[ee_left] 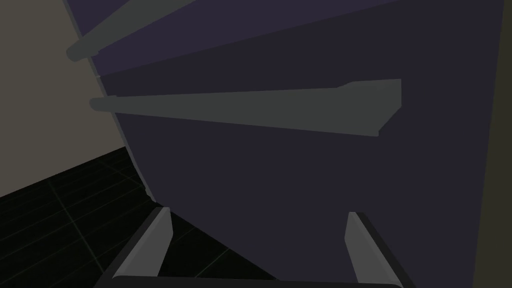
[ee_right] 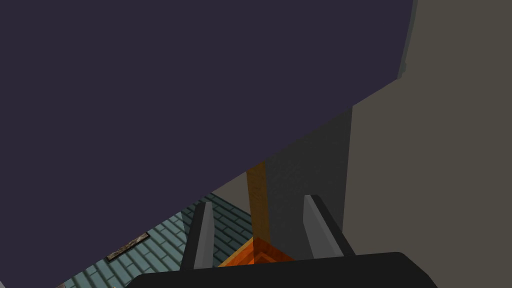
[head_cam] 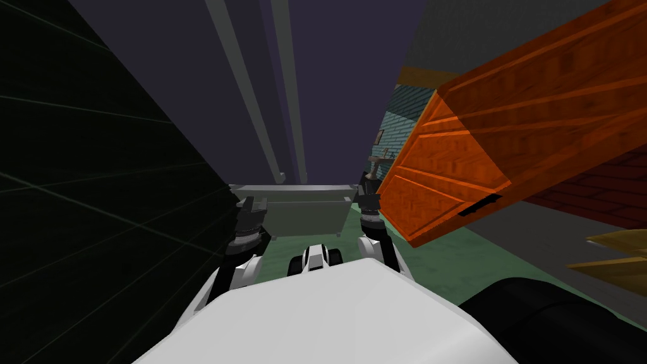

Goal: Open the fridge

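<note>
Floor: green floor (head_cam: pixel 442 259), seen at lower centre-right of the head view, beside the fridge.
Room, left: black tiled wall (head_cam: pixel 95 189) filling the left side of the frame.
Room, right: orange wooden cabinet (head_cam: pixel 505 139) across the upper right; a teal tiled wall (head_cam: pixel 404 107) shows between it and the fridge.
Fridge: dark purple fridge (head_cam: pixel 341 76) at upper centre of the head view, doors closed, close in front of both arms.
Handles: two long grey handles (head_cam: pixel 246 95) side by side on the fridge front.
Lower part: grey box (head_cam: pixel 303 212) at the foot of the fridge, between the two pincers.
Left pincer (ee_left: pixel 258 211): fingers apart, nothing between them, pointed at the fridge front near one handle, not touching it.
Right pincer (ee_right: pixel 258 200): fingers apart, gripping nothing, at the fridge's edge toward the cabinet.
</note>
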You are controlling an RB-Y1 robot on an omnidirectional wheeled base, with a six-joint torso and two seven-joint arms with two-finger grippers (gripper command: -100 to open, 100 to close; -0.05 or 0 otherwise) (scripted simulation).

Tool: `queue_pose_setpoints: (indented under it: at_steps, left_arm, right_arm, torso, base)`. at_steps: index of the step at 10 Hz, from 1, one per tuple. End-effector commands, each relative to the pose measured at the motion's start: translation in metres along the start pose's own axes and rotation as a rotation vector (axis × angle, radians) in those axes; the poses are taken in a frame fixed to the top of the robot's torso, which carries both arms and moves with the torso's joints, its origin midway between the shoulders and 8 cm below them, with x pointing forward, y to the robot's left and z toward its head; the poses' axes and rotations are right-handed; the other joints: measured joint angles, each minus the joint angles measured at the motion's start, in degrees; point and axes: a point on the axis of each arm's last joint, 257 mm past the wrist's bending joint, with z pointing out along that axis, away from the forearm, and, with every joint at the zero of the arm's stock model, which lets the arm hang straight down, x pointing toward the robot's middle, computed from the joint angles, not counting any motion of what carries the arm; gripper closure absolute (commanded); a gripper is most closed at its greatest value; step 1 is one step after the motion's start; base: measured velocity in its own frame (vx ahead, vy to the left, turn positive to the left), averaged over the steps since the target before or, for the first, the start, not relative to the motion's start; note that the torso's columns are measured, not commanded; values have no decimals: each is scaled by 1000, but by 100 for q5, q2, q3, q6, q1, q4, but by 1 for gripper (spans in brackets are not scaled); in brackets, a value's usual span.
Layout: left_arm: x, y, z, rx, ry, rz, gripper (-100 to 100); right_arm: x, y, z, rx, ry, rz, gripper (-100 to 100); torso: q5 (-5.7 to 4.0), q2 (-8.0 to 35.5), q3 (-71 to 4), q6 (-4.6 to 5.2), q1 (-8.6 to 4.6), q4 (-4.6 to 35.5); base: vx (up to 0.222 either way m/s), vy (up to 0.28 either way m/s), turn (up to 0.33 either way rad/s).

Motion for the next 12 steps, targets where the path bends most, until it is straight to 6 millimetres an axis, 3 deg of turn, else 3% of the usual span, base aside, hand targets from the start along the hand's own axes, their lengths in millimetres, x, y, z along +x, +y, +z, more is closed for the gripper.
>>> queue_pose_setpoints:
  at_steps: [1, 12]
  left_arm:
    - [4, 19, -7, -18, 18, 5, -100]
    - [16, 88, -43, -91, 62, 15, -100]
  right_arm:
    - [0, 0, 0, 0, 0, 0, 0]
    - [0, 0, 0, 0, 0, 0, 0]
  torso:
    - [0, 0, 0, 1, 0, 0]
    - [0, -1, -1, 0, 1, 0]
  base:
    - [19, 7, -18]
    - [24, 8, -16]
